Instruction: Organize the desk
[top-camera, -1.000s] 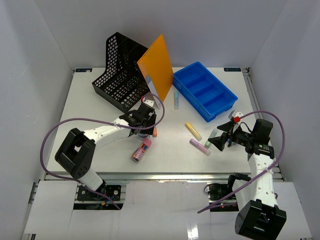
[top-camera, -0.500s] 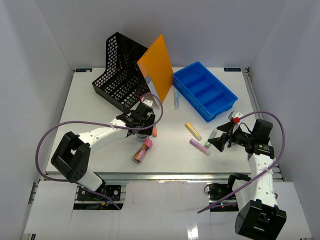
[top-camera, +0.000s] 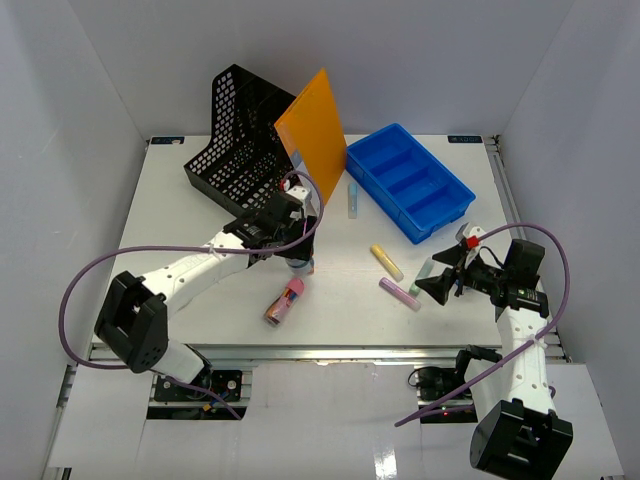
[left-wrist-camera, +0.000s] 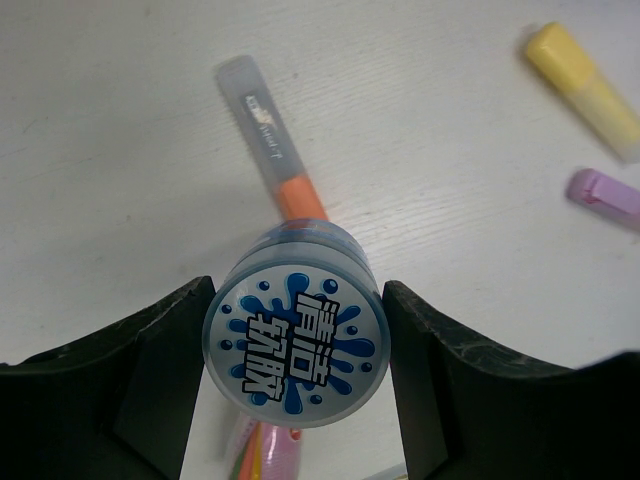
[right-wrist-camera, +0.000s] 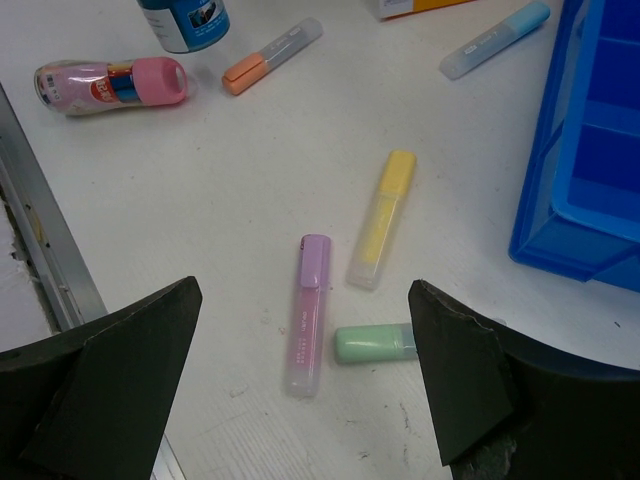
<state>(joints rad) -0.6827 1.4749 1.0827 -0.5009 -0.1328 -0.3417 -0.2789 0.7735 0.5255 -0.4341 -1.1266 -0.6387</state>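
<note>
Top view: the desk (top-camera: 170, 215) fills the centre, with pens loose on its middle. The right gripper (top-camera: 437, 281), at 4 o'clock, is spread and empty. Left wrist view: the left gripper (left-wrist-camera: 297, 340) pinches the blue-lidded jar (left-wrist-camera: 297, 338) squarely across its lid. An orange marker (left-wrist-camera: 285, 170) lies beneath at 12 o'clock. Right wrist view: the blue tray (right-wrist-camera: 545, 180) sits at 3 o'clock. Advice: hold the jar upright and lift it clear of the marker before carrying.
</note>
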